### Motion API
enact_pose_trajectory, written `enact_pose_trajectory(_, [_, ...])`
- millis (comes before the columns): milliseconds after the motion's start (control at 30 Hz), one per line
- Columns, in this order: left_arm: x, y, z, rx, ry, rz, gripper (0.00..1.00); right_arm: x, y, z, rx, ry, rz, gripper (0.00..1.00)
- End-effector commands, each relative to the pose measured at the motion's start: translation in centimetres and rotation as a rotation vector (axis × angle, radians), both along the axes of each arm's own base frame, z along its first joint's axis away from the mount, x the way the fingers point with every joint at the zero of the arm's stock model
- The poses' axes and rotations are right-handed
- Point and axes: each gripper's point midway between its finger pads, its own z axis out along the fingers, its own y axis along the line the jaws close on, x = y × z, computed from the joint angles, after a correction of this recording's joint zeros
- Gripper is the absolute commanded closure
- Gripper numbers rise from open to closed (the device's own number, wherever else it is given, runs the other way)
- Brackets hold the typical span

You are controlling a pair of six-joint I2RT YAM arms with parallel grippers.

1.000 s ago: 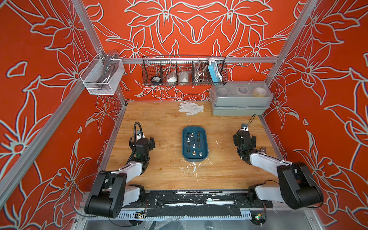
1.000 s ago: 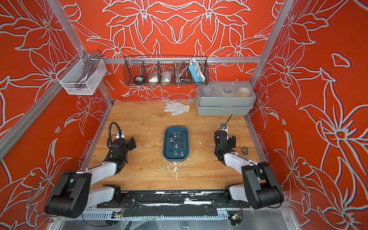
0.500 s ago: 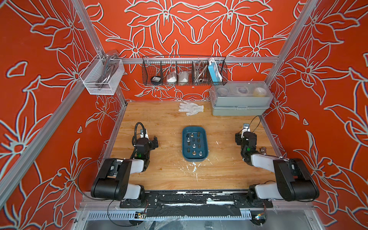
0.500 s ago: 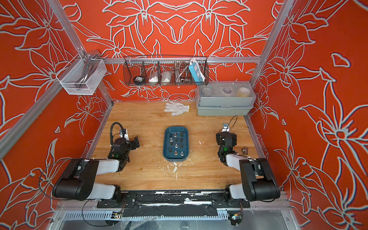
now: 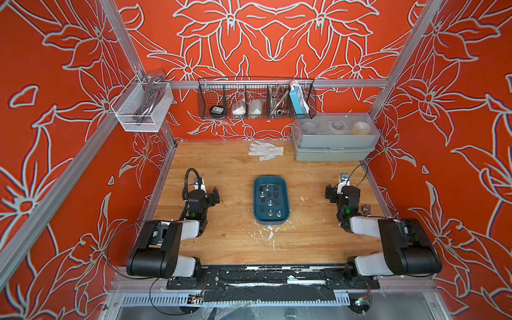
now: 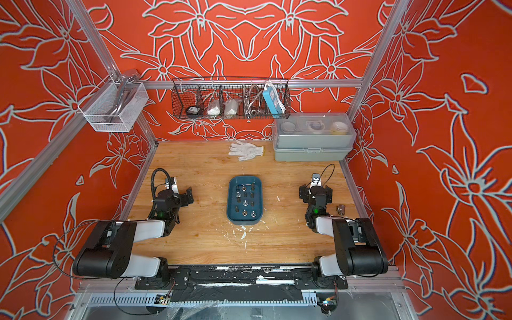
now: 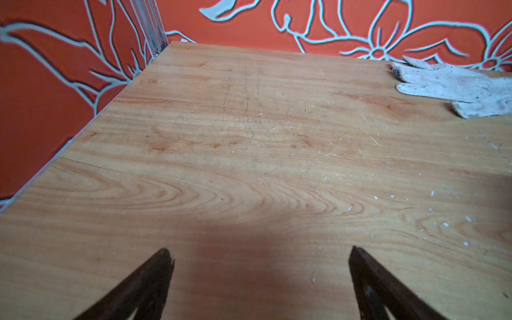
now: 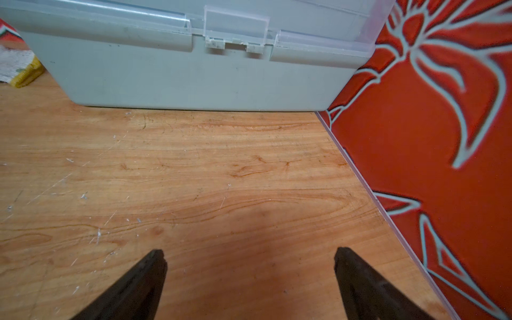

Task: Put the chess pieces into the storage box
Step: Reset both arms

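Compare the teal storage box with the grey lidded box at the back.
The teal storage box has no lid; the grey box has a translucent one. The storage box is small and shallow, the grey box bigger and taller. Both are rectangular and rest on the table.

Both top views are bright and evenly lit from overhead, with saturated colours. The arms throw only short, soft shadows on the wooden table (image 5: 235, 238). Toward the upper corners of the frame the straight metal posts (image 5: 122, 41) splay outward, and at the right edge the white lines on the red walls (image 6: 443, 221) carry blue fringing. In the wrist views a broad soft shadow lies on the wood at the left gripper (image 7: 260, 249) and the right gripper (image 8: 247, 250). Their dark fingers (image 7: 138, 285) are close and blurred. The wall pattern beside the grey box (image 8: 194, 74) looks smeared.
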Motion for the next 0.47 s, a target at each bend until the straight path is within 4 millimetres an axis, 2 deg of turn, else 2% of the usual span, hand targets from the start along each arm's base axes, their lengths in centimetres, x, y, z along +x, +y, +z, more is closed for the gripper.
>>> enact_pose_trajectory(0, [0.26,0.0,0.24,0.004,-0.004,-0.008,0.02,-0.16,0.06,0.12,0.009,-0.015,0.003,0.0])
enact_pose_trajectory(433, [0.34,0.0,0.2,-0.023,-0.003,-0.027,0.02,-0.15,0.03,0.08,0.009,-0.012,0.002,0.0])
